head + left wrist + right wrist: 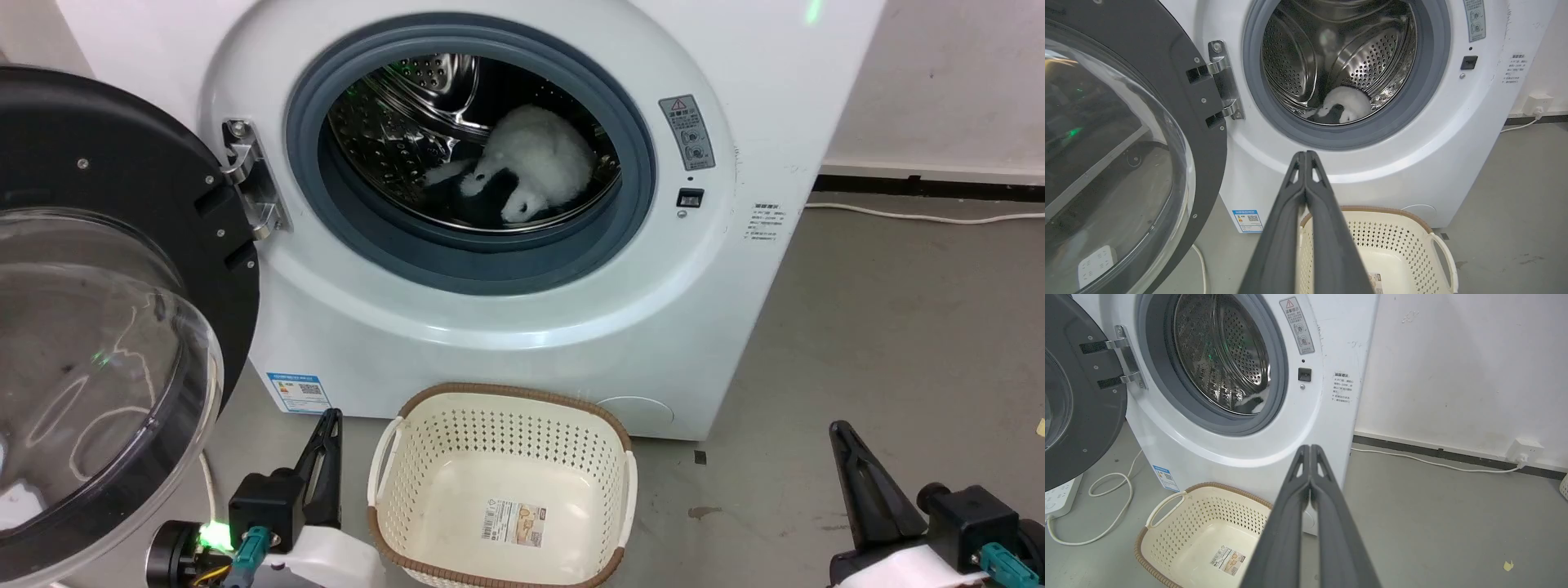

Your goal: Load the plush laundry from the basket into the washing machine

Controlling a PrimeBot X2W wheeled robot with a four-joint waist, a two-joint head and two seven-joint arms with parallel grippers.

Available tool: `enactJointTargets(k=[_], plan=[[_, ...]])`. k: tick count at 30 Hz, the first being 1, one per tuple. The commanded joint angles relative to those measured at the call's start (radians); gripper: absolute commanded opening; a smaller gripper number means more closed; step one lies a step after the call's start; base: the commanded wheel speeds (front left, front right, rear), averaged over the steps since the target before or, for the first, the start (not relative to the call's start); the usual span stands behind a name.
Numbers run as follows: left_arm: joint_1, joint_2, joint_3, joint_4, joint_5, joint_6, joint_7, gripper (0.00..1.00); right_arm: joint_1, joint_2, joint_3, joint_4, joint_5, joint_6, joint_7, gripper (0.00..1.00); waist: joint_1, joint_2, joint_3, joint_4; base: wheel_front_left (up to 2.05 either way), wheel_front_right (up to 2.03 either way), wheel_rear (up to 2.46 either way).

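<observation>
Our panda toy [535,167] lies deep in the shiny drum [392,122] of the washing machine [490,335], behind the grey ring [457,273]. The basket [506,391] sits on the floor just in front, with nothing in it but its label. Our left pincer [1305,155] is closed tight and holds nothing, and our right pincer [1310,448] is the same. So we think the loading is done. To end well, we should check that no paw hangs over the grey ring. We should also hold both arms low and back from the open door [106,147], so we bump nothing.
</observation>
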Motion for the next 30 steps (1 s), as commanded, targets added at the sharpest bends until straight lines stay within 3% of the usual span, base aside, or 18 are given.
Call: enactJointTargets(k=[1, 30], plan=[[0.006, -0.007, 0.006, -0.009, 0.009, -0.005, 0.005, 0.00, -0.022, 0.000, 0.003, 0.001, -0.006, -0.001, 0.005, 0.00, 0.0000, 0.0000, 0.000, -0.001, 0.00, 0.00, 0.00], [0.009, -0.028, 0.039, -0.045, 0.036, -0.008, 0.065, 0.00, -0.043, -0.001, 0.027, 0.001, -0.010, -0.001, 0.065, 0.00, -0.0001, 0.0000, -0.007, -0.024, 0.00, 0.00, 0.00]])
